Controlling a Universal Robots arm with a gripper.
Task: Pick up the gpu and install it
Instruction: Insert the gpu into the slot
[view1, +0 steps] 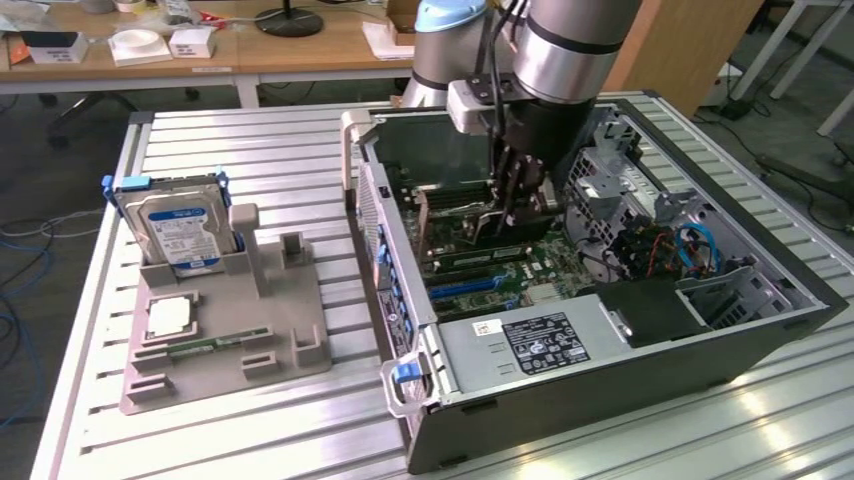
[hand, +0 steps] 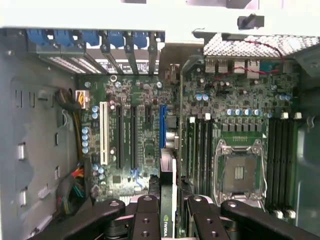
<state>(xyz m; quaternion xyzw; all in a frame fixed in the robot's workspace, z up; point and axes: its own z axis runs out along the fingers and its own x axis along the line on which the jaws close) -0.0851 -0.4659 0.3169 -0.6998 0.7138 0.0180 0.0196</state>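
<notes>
1. gripper (view1: 521, 215) is down inside the open PC case (view1: 747, 335), fingers (hand: 147, 220) clamped on the gpu (hand: 167, 220), held edge-on between them (the green chip logo on the card shows in the wrist view).
2. gpu sits low over the motherboard (hand: 150, 130), above the expansion slot area, next to the blue slot (hand: 163, 125). Can't tell whether the edge connector has met a slot yet.
3. To do this step well, my read: keep the card square to the slot and upright, bracket end lined up with the rear slot openings of the case, press straight down, no twist. A tilted card would likely bind.
4. Watch for clearance: the empty CPU socket (hand: 239, 172) and memory slots sit just beside the card's path; loose cables (view1: 694, 245) lie further along the case, away from the gripper.
5. Surface: case lies on its side on a slatted aluminium table (view1: 240, 150).
6. Beside the case on that table: a grey fixture tray (view1: 227, 330) carrying a hard drive (view1: 180, 225) standing upright.
7. Room: wooden desks (view1: 307, 50) beyond the case with small items on top; floor cables at the edges.
</notes>
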